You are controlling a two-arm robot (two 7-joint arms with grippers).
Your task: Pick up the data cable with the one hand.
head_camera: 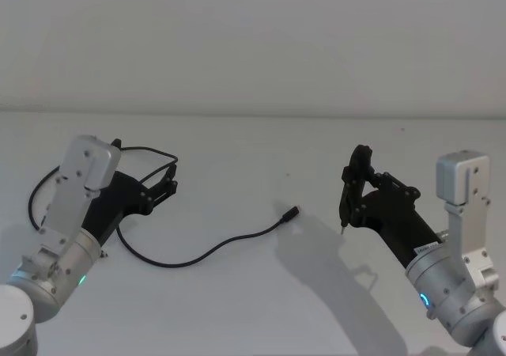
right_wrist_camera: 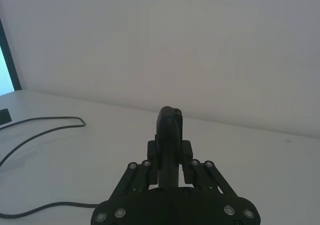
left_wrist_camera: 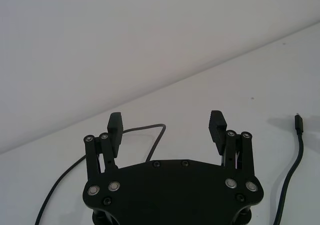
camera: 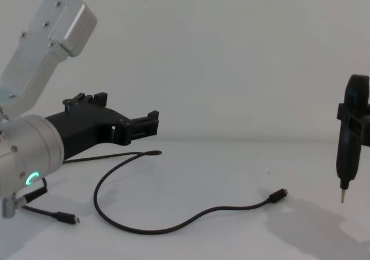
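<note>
- Head view: a white table (head_camera: 261,312) meets a pale wall. The data cable (head_camera: 212,251) curves across the table from under the left gripper (head_camera: 168,179) to a plug near the middle.
- Left wrist view: the left gripper's fingers (left_wrist_camera: 115,127) are spread wide and hold nothing, with a bend of cable on the table beyond them.
- Right wrist view: the right gripper (right_wrist_camera: 170,156) is clenched on a dark pointed tool (right_wrist_camera: 169,121).
- Chest view: the left gripper hangs above the cable's far loop, apart from it. The right gripper is well off to the right.
</note>
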